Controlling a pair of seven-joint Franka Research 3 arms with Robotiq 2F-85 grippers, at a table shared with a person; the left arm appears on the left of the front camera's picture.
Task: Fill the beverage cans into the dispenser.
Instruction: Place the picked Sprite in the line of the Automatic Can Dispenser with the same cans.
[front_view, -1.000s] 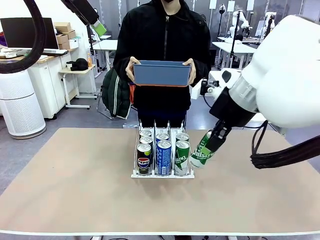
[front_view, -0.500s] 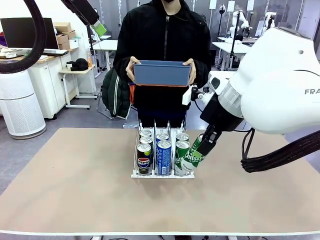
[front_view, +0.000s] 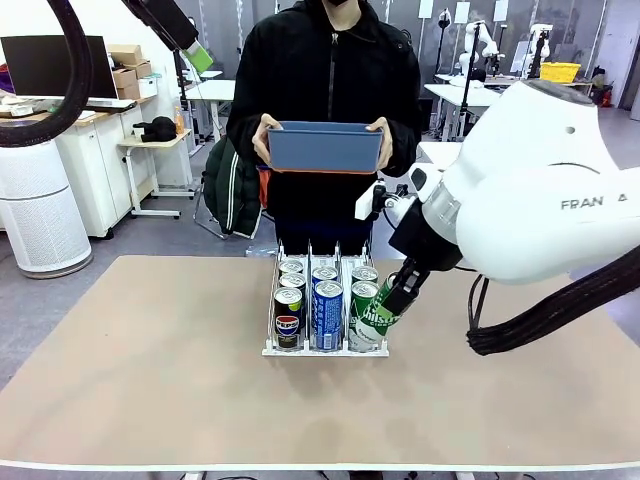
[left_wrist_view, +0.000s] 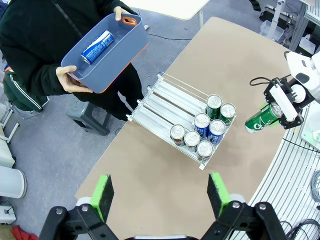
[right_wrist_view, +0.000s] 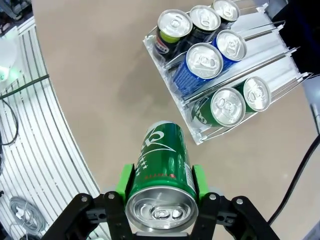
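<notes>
Up at eleven o'clock from where I'm standing, the left gripper (left_wrist_view: 160, 192) is hanging high over the table (front_view: 150, 380) with its green pads spread wide, released and carrying nothing. At twelve o'clock, across the table, a person is holding a blue bin (front_view: 324, 147) in both hands, and one blue can (left_wrist_view: 97, 46) is lying on its side in it. The dispenser (front_view: 270, 350) is sitting mid-table just in front of the person. Seven beverage cans are standing upright at its near end, two to a lane but three in the left: dark Pepsi cans (front_view: 288, 318) in the left lane, blue cans (front_view: 327, 315) in the middle and green cans (front_view: 362, 298) on the right. At about three o'clock from the front green one, another green can (front_view: 378, 318) is hanging tilted just beside the rack's right front corner, its silver top pointing up and away toward four o'clock. The right gripper (right_wrist_view: 161, 185) is clenching that can near its top, one green pad pressing on each side.
</notes>
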